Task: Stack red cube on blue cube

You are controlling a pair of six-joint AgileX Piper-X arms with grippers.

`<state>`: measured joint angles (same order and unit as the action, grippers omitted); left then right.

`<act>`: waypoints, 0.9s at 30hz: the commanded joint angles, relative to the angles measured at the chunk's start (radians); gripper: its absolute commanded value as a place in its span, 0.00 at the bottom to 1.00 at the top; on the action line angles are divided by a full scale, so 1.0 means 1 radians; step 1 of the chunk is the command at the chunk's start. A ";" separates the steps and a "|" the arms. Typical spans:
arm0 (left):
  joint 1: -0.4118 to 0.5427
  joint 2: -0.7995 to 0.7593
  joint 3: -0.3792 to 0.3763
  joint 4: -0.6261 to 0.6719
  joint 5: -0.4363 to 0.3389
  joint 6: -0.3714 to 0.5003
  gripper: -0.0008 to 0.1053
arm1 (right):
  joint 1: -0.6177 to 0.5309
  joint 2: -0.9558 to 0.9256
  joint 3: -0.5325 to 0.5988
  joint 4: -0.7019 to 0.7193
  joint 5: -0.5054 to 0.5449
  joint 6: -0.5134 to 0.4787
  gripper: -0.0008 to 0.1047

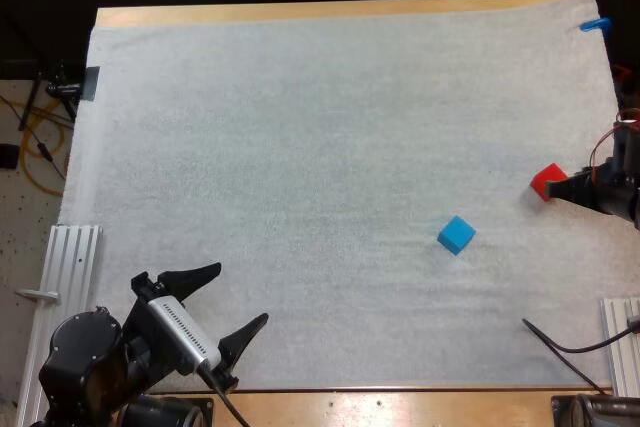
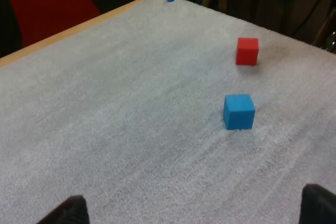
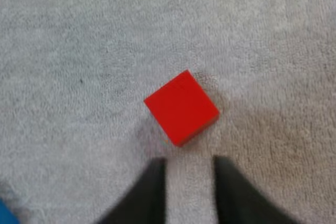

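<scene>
Tools empty: right tool [image 3: 188, 163] narrowly apart just short of red cube [image 3: 181, 107], left tool [image 1: 238, 294] wide apart.

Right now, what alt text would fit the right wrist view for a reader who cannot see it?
A red cube lies on the white mat just ahead of the right gripper, whose black fingers stand apart and clear of it.

R fingers [image 3: 143, 199] apart, just short of red cube [image 3: 181, 107].
</scene>
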<state>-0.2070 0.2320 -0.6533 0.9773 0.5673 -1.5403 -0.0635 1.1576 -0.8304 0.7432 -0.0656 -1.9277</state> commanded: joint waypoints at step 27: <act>-0.136 0.234 -0.008 -0.125 0.014 0.005 0.73 | 0.001 0.468 -0.220 -0.006 -0.024 -0.142 0.63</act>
<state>-0.3375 0.4635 -0.6549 0.8639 0.5693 -1.5403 -0.0635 1.6237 -1.0425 0.7387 -0.0843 -2.0552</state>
